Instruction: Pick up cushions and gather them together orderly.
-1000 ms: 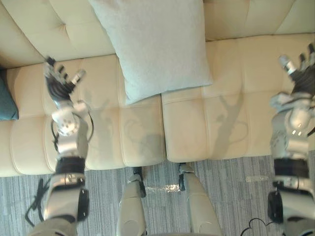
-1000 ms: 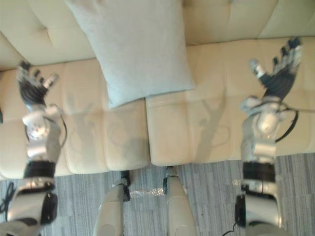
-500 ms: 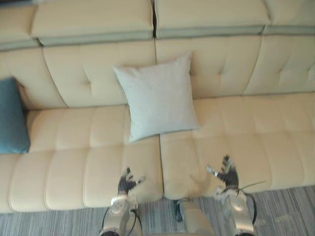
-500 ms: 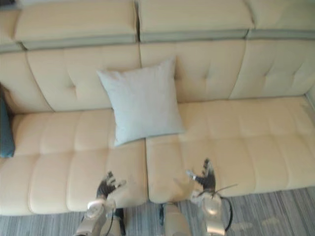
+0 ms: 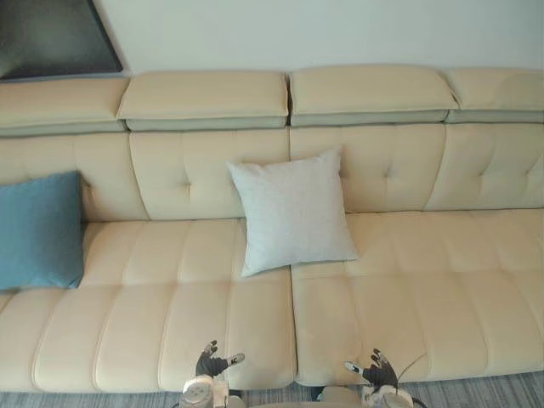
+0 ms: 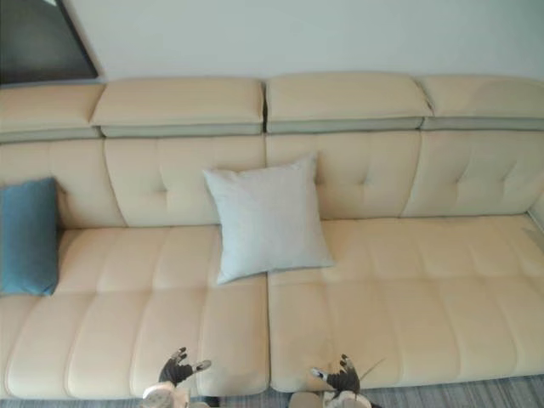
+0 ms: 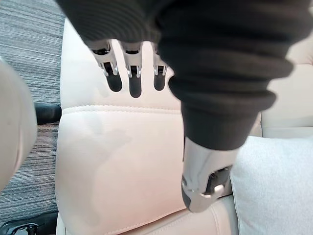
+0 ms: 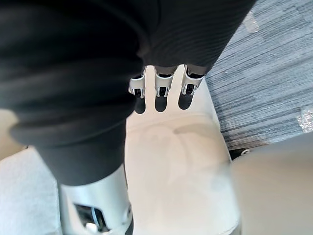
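A light grey square cushion (image 5: 293, 212) leans against the backrest at the middle of the cream sofa (image 5: 170, 306), its lower corner on the seat. A blue cushion (image 5: 38, 229) stands at the sofa's far left end. My left hand (image 5: 212, 364) and right hand (image 5: 378, 372) hover low over the seat's front edge, fingers spread, both open and holding nothing. In the left wrist view the straight fingers (image 7: 132, 68) point over bare seat, with the grey cushion (image 7: 274, 186) just beyond the thumb. The right wrist view has the fingers (image 8: 159, 83) straight above the seat edge.
The sofa seat to the right of the grey cushion is bare (image 5: 442, 280). A dark framed panel (image 5: 51, 38) hangs on the wall at the upper left. Grey striped carpet (image 7: 24, 49) lies in front of the sofa.
The camera has drawn back and tilted up, so more of the sofa and the blue cushion now show. Both hands have dropped from over the seat to its front edge, still open.
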You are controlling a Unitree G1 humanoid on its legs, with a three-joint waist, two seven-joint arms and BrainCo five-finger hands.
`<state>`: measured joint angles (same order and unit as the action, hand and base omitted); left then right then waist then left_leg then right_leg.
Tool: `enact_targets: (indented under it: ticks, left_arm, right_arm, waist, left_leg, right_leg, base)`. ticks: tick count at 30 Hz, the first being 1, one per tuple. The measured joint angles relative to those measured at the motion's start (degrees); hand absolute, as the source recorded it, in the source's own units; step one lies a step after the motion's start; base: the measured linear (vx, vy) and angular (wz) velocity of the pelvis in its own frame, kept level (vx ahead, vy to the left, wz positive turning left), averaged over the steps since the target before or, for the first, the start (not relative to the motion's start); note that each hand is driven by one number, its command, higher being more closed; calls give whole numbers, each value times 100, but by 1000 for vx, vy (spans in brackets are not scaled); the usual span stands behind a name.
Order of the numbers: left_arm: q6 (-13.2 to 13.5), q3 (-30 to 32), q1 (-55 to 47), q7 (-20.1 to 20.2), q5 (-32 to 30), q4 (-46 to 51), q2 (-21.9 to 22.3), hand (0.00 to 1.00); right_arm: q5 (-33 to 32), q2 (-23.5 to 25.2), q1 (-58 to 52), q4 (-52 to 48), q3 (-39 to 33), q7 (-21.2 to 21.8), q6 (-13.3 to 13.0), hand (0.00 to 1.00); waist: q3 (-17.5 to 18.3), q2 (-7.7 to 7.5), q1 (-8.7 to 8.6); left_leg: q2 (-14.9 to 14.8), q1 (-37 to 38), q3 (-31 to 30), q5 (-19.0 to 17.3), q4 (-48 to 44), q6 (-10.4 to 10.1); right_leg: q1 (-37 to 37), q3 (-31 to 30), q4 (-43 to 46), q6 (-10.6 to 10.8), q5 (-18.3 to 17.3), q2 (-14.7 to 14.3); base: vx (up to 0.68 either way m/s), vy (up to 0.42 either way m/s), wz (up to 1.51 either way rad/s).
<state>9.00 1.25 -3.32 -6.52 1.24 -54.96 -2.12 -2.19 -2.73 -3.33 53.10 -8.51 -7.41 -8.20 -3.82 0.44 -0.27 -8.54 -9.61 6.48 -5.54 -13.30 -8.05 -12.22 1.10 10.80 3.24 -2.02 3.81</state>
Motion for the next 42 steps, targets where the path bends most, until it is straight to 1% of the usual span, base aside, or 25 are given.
enact_targets:
  ticks: [2,3,4,6,7,8,9,10,11,12,13,15,16,17,18,19,21,22,23,24,26,28,29,34,42]
  left_arm:
    - [-5,11,186,-15,-4,47,-44,0]
    - [-50,-4,217,-26,-5,69,4,0]
    - [-64,-25,184,-21,-13,99,71,0]
    - [-68,-75,197,26,-121,190,173,0]
    - [-67,-92,259,27,-124,246,160,0]
    - [-64,-127,371,28,-135,284,102,0]
    - [-64,-165,472,27,-157,323,12,0]
    - [-63,-239,556,18,-194,341,-175,0]
    - [-62,-245,625,25,-227,348,-221,0]
    - [-63,-244,631,23,-226,348,-209,0]
    - [-74,-232,608,13,-226,292,-224,0]
    - [-96,-233,494,21,-244,153,-350,0]
    - [-95,-199,373,20,-298,142,-353,0]
    - [-93,-162,320,21,-350,130,-328,0]
    - [-92,-104,295,20,-355,96,-346,0]
    - [-94,-13,281,15,-376,41,-349,0]
    - [-97,8,222,26,-456,-60,-384,0]
    - [-99,13,177,28,-481,-84,-381,0]
    - [-100,14,153,29,-517,-85,-382,0]
    - [-108,62,129,31,-571,-93,-377,0]
    - [-153,186,169,35,-574,-249,-316,0]
    - [-198,237,199,30,-572,-267,-276,0]
    - [-218,252,243,23,-571,-299,-262,0]
    - [-218,132,324,23,-564,-306,-261,0]
    - [-250,79,261,27,-561,-436,-279,0]
  right_arm:
    - [4,18,134,-75,6,-6,-6,0]
    - [5,-24,241,-144,-31,-10,-3,0]
    - [16,-53,180,-285,-31,-12,2,0]
    - [228,-86,7,-528,-82,-12,28,0]
    - [231,-93,-30,-574,-129,-12,40,0]
    - [235,-78,6,-569,-203,-10,76,0]
    - [241,23,-14,-508,-211,16,117,0]
    - [300,125,-24,-480,-196,21,182,0]
    - [400,41,6,-464,-205,13,183,0]
    - [421,11,68,-453,-203,15,193,0]
    - [453,44,228,-426,-184,15,218,0]
    - [482,52,224,-437,-25,23,213,0]
    - [516,39,204,-433,30,24,219,0]
    - [601,34,197,-375,99,27,227,0]
    - [634,33,203,-291,158,32,228,0]
    - [664,41,178,-216,198,49,234,0]
    - [678,55,25,-131,204,82,235,0]
    - [677,53,-13,-29,200,80,222,0]
    - [680,56,-30,4,200,82,216,0]
    - [682,61,-82,69,204,102,219,0]
    - [682,27,-70,191,209,109,207,0]
    - [681,-4,19,396,212,126,218,0]
    - [681,-26,95,486,217,134,234,0]
    - [659,-157,-26,530,183,142,299,0]
    - [577,-195,-69,639,-203,138,312,0]
  waist:
    - [-64,-13,26]
    - [-170,56,45]
    - [-189,103,26]
    - [-149,263,-74]
    - [-114,309,-122]
    - [-122,243,-164]
    - [-108,61,-239]
    - [-91,-215,-311]
    - [-211,-105,-300]
    - [-262,-54,-251]
    - [-391,-160,-142]
    - [-524,-320,-46]
    - [-522,-352,-34]
    - [-568,-227,-38]
    - [-561,-237,-41]
    - [-549,-231,-43]
    - [-491,-288,-28]
    - [-455,-342,-25]
    - [-424,-379,-25]
    - [-336,-516,9]
    - [-193,-417,78]
    - [-99,-365,100]
    - [-98,-293,100]
    - [-92,-270,41]
    - [-134,-182,26]
  left_leg:
    - [-93,-190,-57,-321,-392,-79]
    - [-286,-417,112,-794,-1981,-85]
    - [-398,-384,174,-954,-2765,-161]
    - [-499,-40,169,-955,-3539,-303]
    - [-505,16,84,-1084,-3438,-432]
    - [-347,-10,91,-1210,-3144,-558]
    - [-94,-12,70,-1218,-2712,-565]
    - [213,191,27,-1364,-1995,-370]
    - [192,173,-88,-1691,-1866,50]
    - [170,187,-85,-1839,-1818,124]
    - [232,219,58,-1978,-1798,215]
    - [337,392,427,-1958,-1798,306]
    - [307,450,592,-1974,-1794,551]
    - [153,447,764,-1905,-1784,679]
    - [45,432,851,-1846,-1783,678]
    - [-86,406,901,-1765,-1780,630]
    - [-264,376,908,-1499,-1607,497]
    - [-319,388,931,-1331,-1483,454]
    - [-338,354,955,-1236,-1445,431]
    - [-358,303,1013,-1137,-1402,347]
    - [-277,240,839,-954,-907,310]
    - [-169,252,628,-679,-380,287]
    - [-250,153,681,-617,-396,243]
    - [-342,208,523,-509,-326,128]
    - [-225,411,538,-378,-163,41]
  right_leg:
    - [-195,167,9,-161,131,55]
    - [-224,158,182,-194,145,-1]
    - [-206,166,253,-199,151,-46]
    - [-274,245,454,-163,174,-53]
    - [-390,316,549,-110,216,-22]
    - [-486,344,582,-44,293,73]
    - [-605,321,516,31,355,195]
    - [-661,286,364,-12,402,208]
    - [-694,316,162,-5,710,169]
    - [-712,304,83,2,789,120]
    - [-732,89,-119,31,1005,90]
    - [-571,-117,-379,127,1085,158]
    - [-568,-140,-419,342,800,162]
    - [-651,-96,-143,372,696,117]
    - [-766,-68,303,321,683,56]
    - [-868,-10,983,143,577,-45]
    - [-756,21,2350,-45,-123,-129]
    - [-587,-12,2789,24,-479,-40]
    - [-485,-26,2913,84,-613,51]
    - [-347,-79,2735,200,-727,187]
    - [-239,-81,1921,264,-626,-106]
    - [233,-421,332,-3,-425,-281]
    - [248,-481,22,-127,-224,-367]
    - [450,-585,-493,-224,175,-561]
    - [615,-655,-697,-150,306,-467]
  base:
    - [-150,10,4]
    - [-158,60,-27]
    - [-151,57,-24]
    - [-157,151,11]
    - [-226,221,37]
    - [-301,192,52]
    - [-297,54,70]
    - [-371,71,56]
    - [-233,27,22]
    - [-382,187,-52]
    - [-407,146,-93]
    - [-440,113,-96]
    - [-341,26,-70]
    - [-323,11,-64]
    - [-246,-43,-45]
    - [-195,-79,-29]
    - [-119,-133,-13]
    - [-22,-149,-5]
    - [-28,-251,-16]
    - [-66,-226,-39]
    - [-96,-144,-54]
    - [-105,-115,-67]
    - [-104,-121,-65]
    - [-116,-65,-22]
    - [-69,18,-1]
